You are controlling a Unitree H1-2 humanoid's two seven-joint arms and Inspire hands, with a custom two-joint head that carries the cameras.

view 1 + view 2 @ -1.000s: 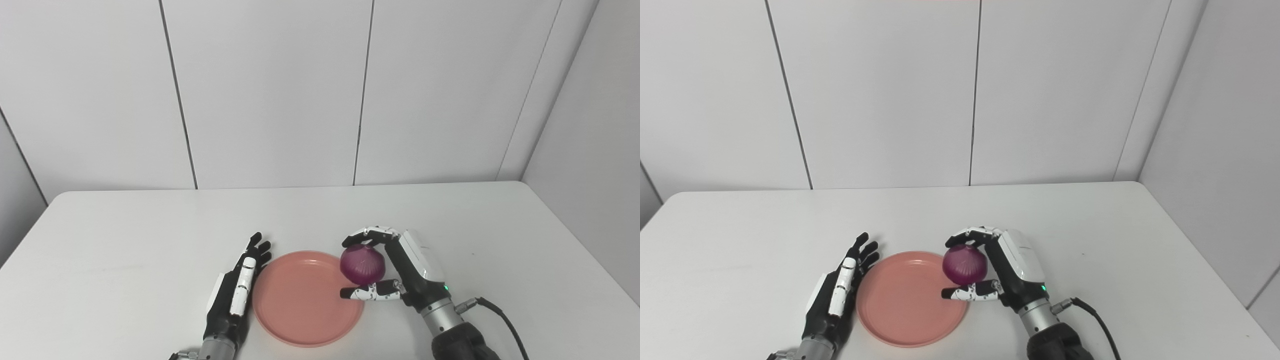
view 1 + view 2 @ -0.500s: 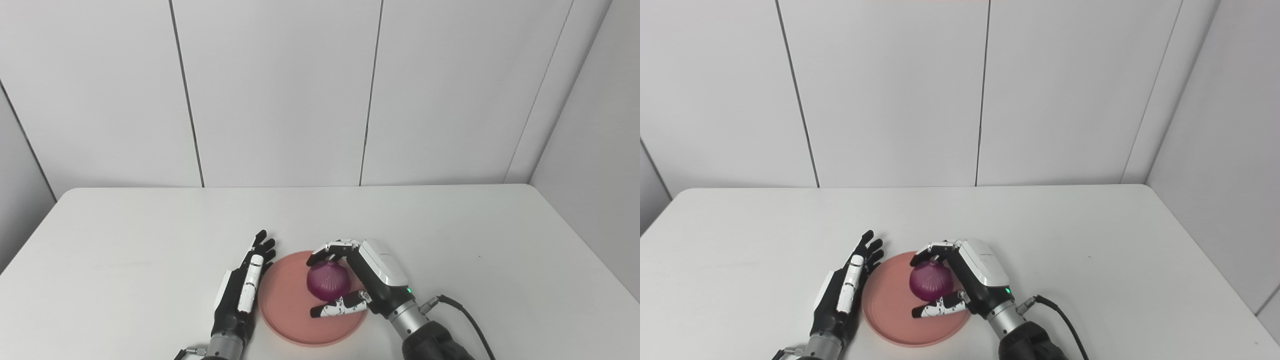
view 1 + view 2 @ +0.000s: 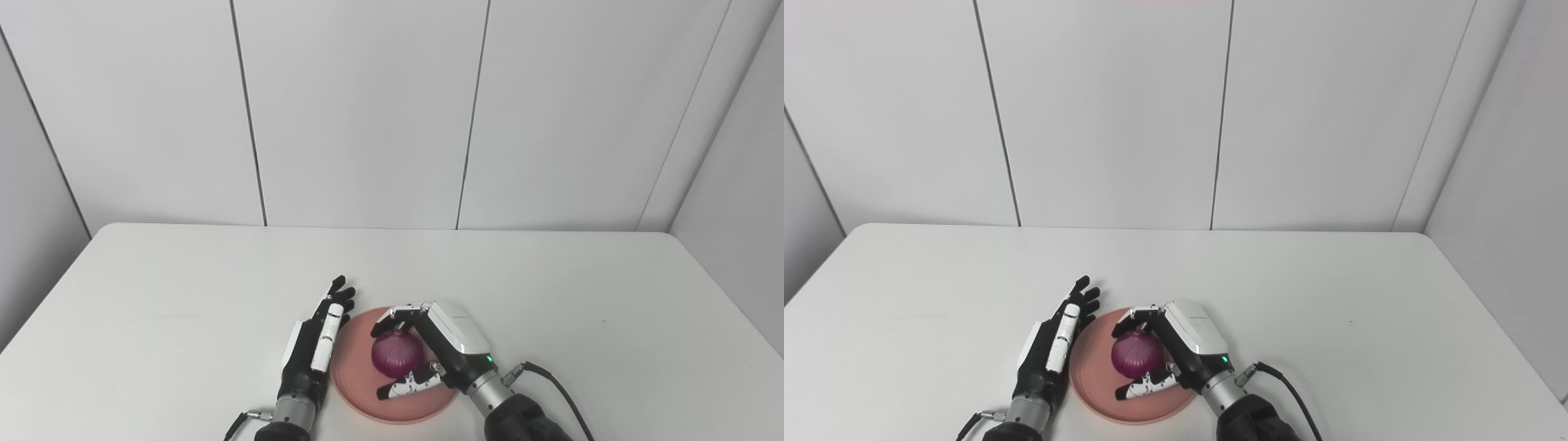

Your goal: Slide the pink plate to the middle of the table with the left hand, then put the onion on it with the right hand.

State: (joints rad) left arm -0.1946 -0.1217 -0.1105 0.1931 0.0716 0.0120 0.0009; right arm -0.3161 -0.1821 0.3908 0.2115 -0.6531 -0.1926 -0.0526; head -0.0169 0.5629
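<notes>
A round purple onion (image 3: pixel 397 355) is grasped by the right hand (image 3: pixel 442 343), whose fingers (image 3: pixel 393 315) are curled over its top while the thumb is set below it. The onion is held over the middle of a shallow round pink plate (image 3: pixel 355 386), seen near the front edge of the white table (image 3: pixel 551 288). At the plate's 9 o'clock rim, the left hand (image 3: pixel 315 349) is set on its edge, its fingers released and extended toward 12 o'clock.
</notes>
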